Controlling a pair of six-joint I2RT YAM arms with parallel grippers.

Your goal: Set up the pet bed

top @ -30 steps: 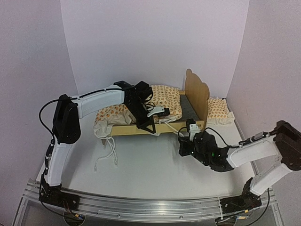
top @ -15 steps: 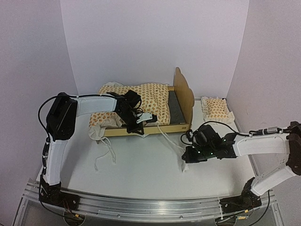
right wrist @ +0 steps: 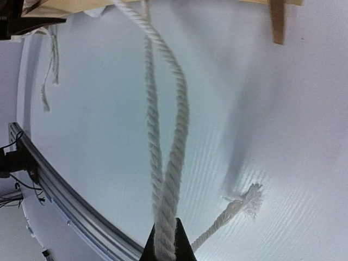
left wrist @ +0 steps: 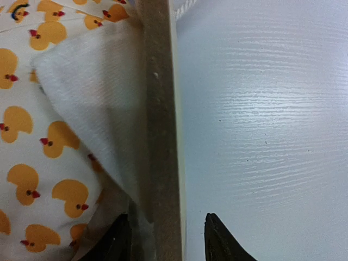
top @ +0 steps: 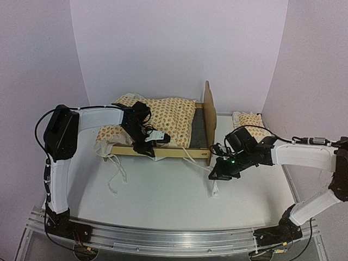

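- The left arm (top: 103, 117) rises from its base at 7 o'clock on the table (top: 163, 206). It bends at the elbow and reaches right toward the middle of the back.
- The left gripper (left wrist: 166, 240) points down over the near side rail (left wrist: 162, 109) of the pet bed (top: 210, 117). Its dark fingertips (left wrist: 217, 242) are spread, one on each side of the rail's top edge, with a gap showing on the table side.
- The right arm (top: 299, 155) comes in from 4 o'clock and stretches low and left, ending just below the bed's near corner under the headboard.
- The right gripper (right wrist: 163, 249) is pressed together, pinching a doubled white cord (right wrist: 168, 136). The cord runs slackly up to the bed frame, and a frayed end (right wrist: 247, 198) lies on the table beside it.
- The pet bed stands at 12 o'clock, lengthwise left to right, with its scalloped plywood headboard upright at the right end.
- A white mattress cushion printed with orange ducks (top: 166, 114) lies rumpled in the frame, spilling over the left end. A strip of dark grey base (top: 200, 130) shows beside the headboard.
- A matching small pillow (top: 247, 122) sits on the table at 2 o'clock, apart from the bed.
- Loose white tie cords (top: 117, 174) trail from the cushion's left end toward 9 o'clock.
- An aluminium mounting rail (top: 163, 239) runs along the near edge at 6 o'clock.
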